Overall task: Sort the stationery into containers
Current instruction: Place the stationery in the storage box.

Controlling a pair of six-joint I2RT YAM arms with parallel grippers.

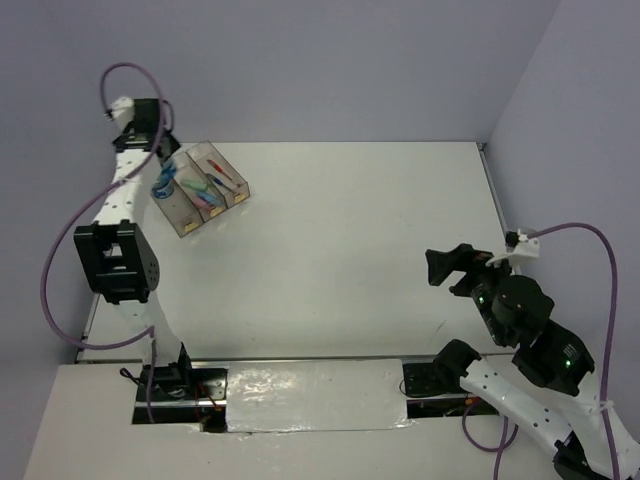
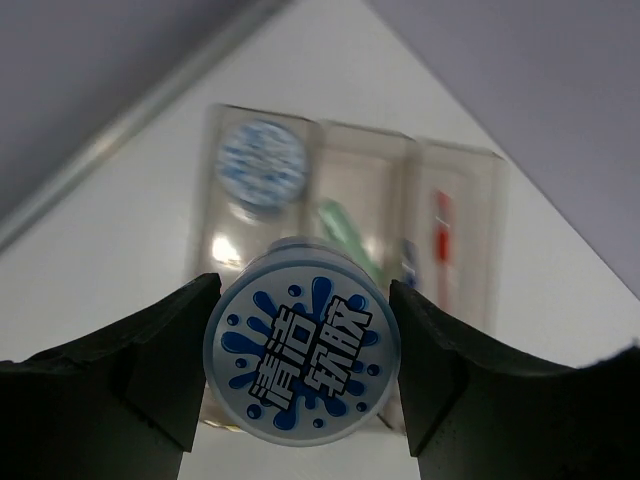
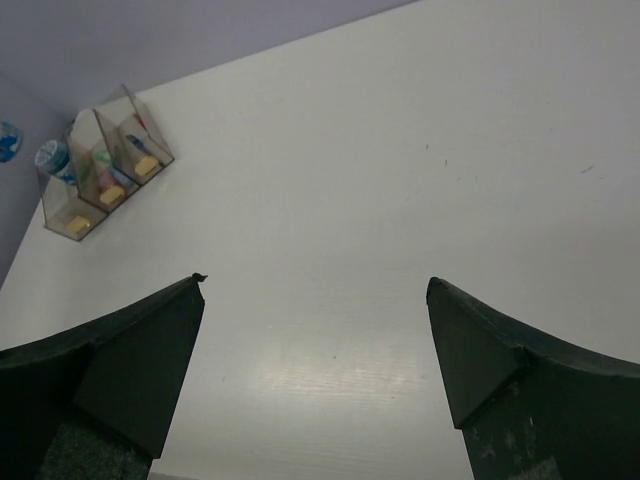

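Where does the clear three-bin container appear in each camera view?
Top external: the container is at the upper left, near the table's far left corner.
Left wrist: the container is at the upper centre, behind the jar held in the left gripper.
Right wrist: the container is small, at the far upper left.
Shared landmark: the red pen in one end bin.

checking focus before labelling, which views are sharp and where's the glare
Left wrist: the held jar is sharp, the bins behind it blurred. Top external: glare on the shiny strip at the near edge. Right wrist: crisp, with a faint sheen on the table.
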